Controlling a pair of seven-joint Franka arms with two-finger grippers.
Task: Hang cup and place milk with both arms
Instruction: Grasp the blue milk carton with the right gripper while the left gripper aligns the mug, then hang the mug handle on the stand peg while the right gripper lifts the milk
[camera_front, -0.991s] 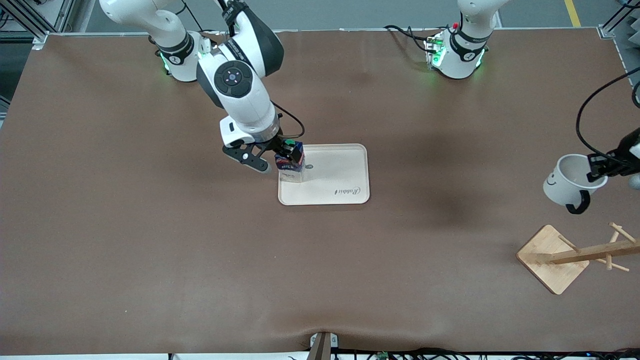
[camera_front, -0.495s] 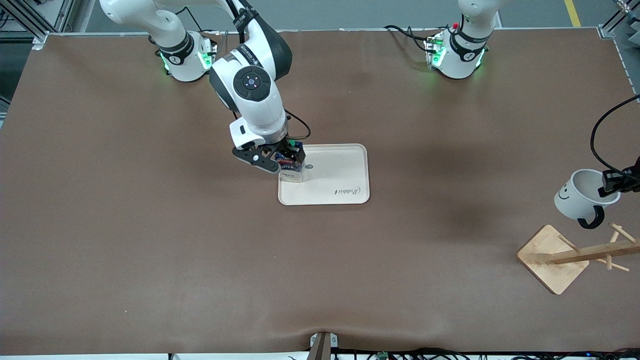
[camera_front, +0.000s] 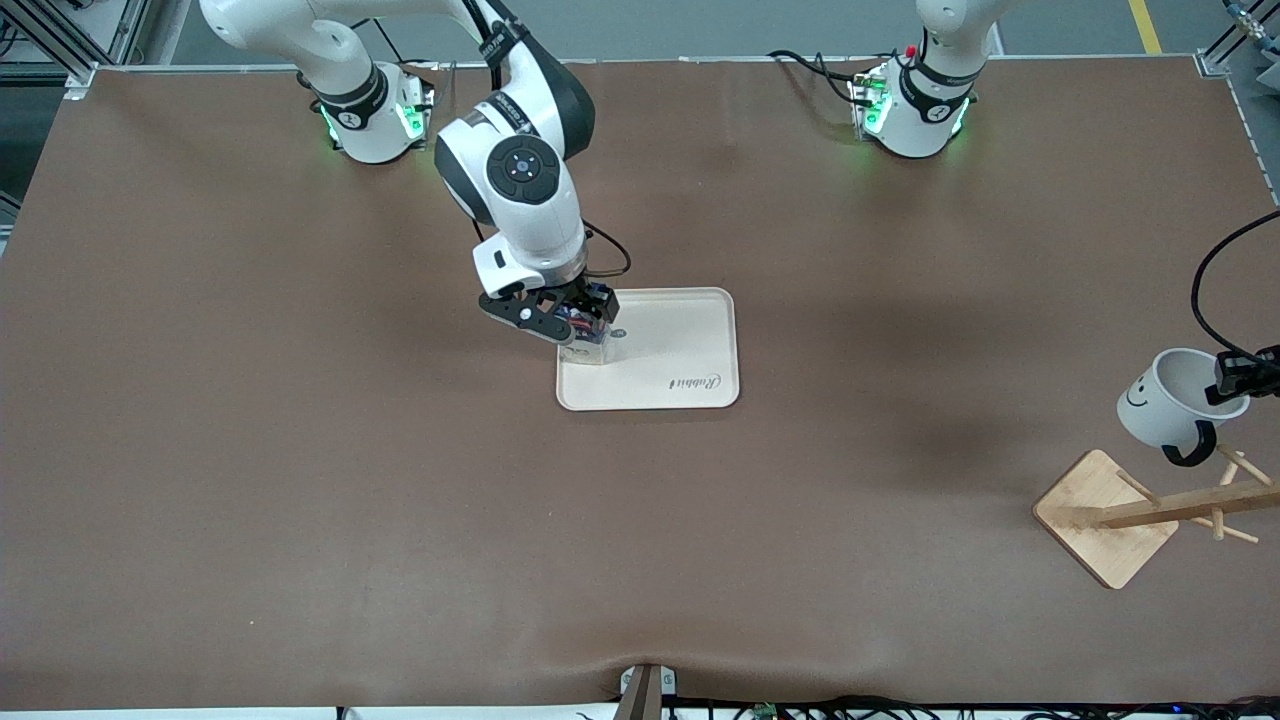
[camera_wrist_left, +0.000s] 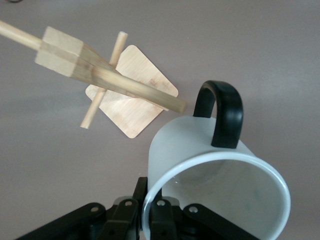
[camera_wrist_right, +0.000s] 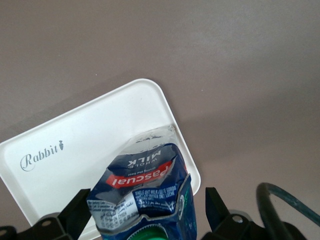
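Front view: cup (camera_front: 1165, 405) seemingly above rack (camera_front: 1150, 505)

Cream tray (camera_front: 690, 345) mid-table; wooden peg rack (camera_front: 1140, 512) on the brown table (camera_front: 300, 480) toward the left arm's end.

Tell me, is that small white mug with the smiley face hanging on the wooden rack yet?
Not yet. The white smiley mug is held tipped in the left gripper above the wooden peg rack, its black handle beside a peg.

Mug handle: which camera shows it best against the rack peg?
Left wrist view: the mug handle shows clearly beside the peg. Front view shows it small; the right wrist view misses it.
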